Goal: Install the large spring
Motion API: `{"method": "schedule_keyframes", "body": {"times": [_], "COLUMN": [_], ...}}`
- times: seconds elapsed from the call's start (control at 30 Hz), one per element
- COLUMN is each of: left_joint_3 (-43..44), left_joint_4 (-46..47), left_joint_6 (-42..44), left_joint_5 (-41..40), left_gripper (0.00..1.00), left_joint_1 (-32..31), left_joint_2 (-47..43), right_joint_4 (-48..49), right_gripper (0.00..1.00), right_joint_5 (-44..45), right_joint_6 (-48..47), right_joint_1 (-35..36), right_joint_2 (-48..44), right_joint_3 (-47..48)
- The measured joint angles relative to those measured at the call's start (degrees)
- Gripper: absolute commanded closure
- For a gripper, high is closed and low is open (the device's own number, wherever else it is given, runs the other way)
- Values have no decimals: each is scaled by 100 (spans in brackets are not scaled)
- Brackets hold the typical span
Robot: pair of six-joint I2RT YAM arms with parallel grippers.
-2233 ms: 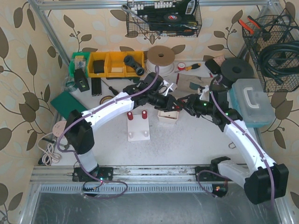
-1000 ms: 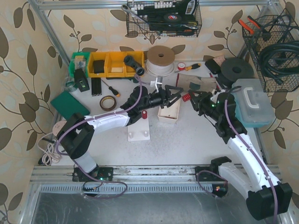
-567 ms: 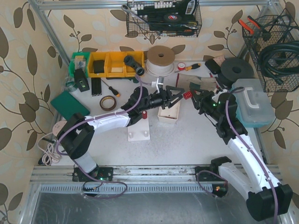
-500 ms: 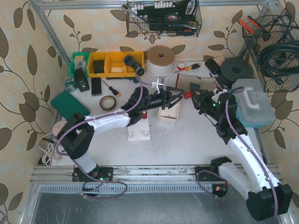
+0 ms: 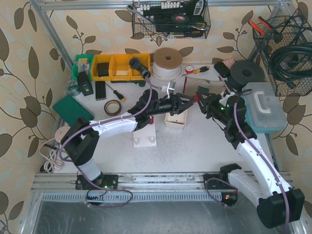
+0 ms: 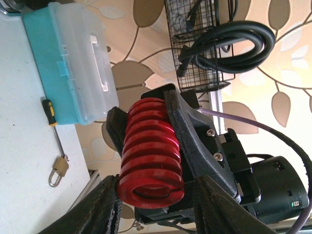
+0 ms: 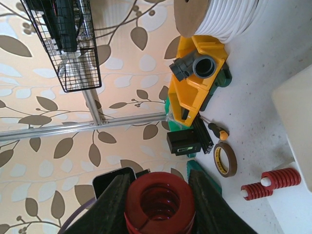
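The large red spring (image 5: 195, 98) hangs in the air above the cream tray (image 5: 175, 120). My right gripper (image 5: 201, 101) is shut on it; in the right wrist view the spring (image 7: 160, 202) sits end-on between my fingers (image 7: 115, 204). My left gripper (image 5: 187, 100) is open, its jaws on either side of the spring's free end (image 6: 151, 146), with a gap on one side. The white base block (image 5: 145, 134) with bare pegs lies below the left arm. Two small red springs (image 7: 280, 178) sit on its other pegs.
A teal and clear box (image 5: 263, 105) stands to the right, beside a black disc (image 5: 243, 73). Yellow bins (image 5: 117, 66), a white cord spool (image 5: 167, 61) and a tape roll (image 5: 112, 106) line the back. Wire baskets hang at top (image 5: 170, 19) and right (image 5: 287, 53).
Both grippers rose from the tray. My right gripper holds the spring up, and my left gripper has moved right until its open jaws straddle the spring.
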Motion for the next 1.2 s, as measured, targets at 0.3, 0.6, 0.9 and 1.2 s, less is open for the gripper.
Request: {"method": "schedule_keyframes", "body": {"times": [0.3,0.6,0.9,1.2], "left_joint_3": [280,490,535,562], "left_joint_4": [-581,-931,-942,-1088], "left_joint_6": [396,614,651,699], "left_joint_5": [111,101,103,109], "left_gripper": [53,52,85,100], "left_joint_1": [-2,-4,-4,-35], "left_joint_2": [55,55,52,46], "right_joint_4": [-131,-234,-260,-391], "right_gripper": [100,100,100,32], "right_joint_5": [-22,44,155,210], "right_joint_6": [208,214,225,184], "right_joint_1": [42,90,144,160], "right_joint_2": [-140,-260,-267,-310], "right_joint_3": [0,0,0,0]}}
